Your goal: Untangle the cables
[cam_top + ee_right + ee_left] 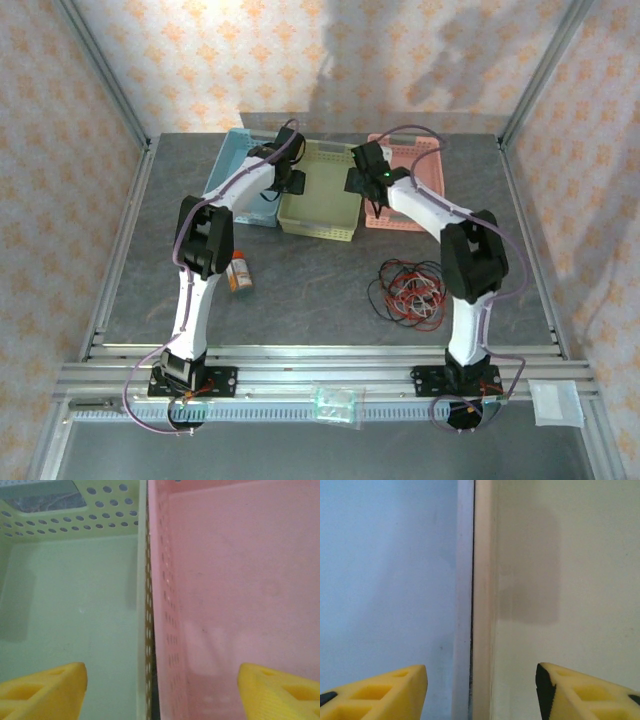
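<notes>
Now | cables point(408, 292) heaped by table point(310, 280) front-right edge, room leftward | left gripper point(481, 680) spread empty over blue basket point(385, 580) rim | right gripper point(162, 680) spread empty over pink basket point(240, 580) rim

Open tabletop point(310, 290) between baskets point(318, 228) and cables point(408, 292)
</notes>
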